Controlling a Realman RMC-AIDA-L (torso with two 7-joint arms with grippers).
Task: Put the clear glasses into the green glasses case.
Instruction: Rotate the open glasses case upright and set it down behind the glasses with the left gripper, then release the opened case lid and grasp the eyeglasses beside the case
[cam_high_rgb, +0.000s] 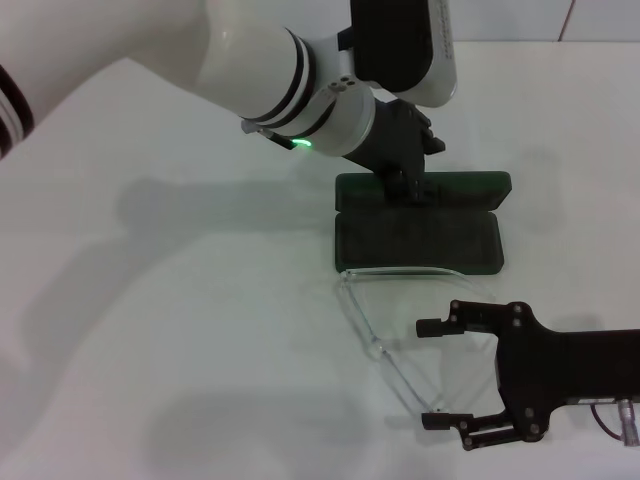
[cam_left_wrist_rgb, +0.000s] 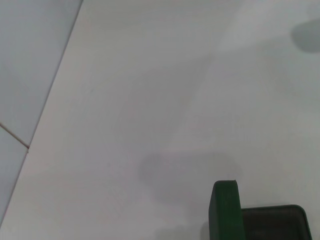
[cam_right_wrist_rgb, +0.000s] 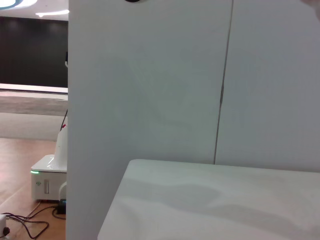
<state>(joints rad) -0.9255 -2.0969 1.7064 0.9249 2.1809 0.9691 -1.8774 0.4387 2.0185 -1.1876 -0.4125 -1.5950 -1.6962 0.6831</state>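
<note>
The green glasses case (cam_high_rgb: 418, 243) lies open in the middle of the table, its lid (cam_high_rgb: 470, 184) standing up at the back. My left gripper (cam_high_rgb: 408, 182) sits at the lid's top edge. The left wrist view shows the lid (cam_left_wrist_rgb: 226, 210) edge-on beside the dark lining. The clear glasses (cam_high_rgb: 400, 270) lie unfolded on the table just in front of the case, one thin arm running to the right along its front edge. My right gripper (cam_high_rgb: 423, 374) is open near the front right, level with the table, its fingers either side of the glasses' near end without touching them.
The white table (cam_high_rgb: 180, 330) stretches to the left and front. A grey wall panel (cam_right_wrist_rgb: 150, 80) stands behind the table's far edge (cam_right_wrist_rgb: 210, 165). A white device with a green light (cam_right_wrist_rgb: 47, 175) sits on the floor beyond.
</note>
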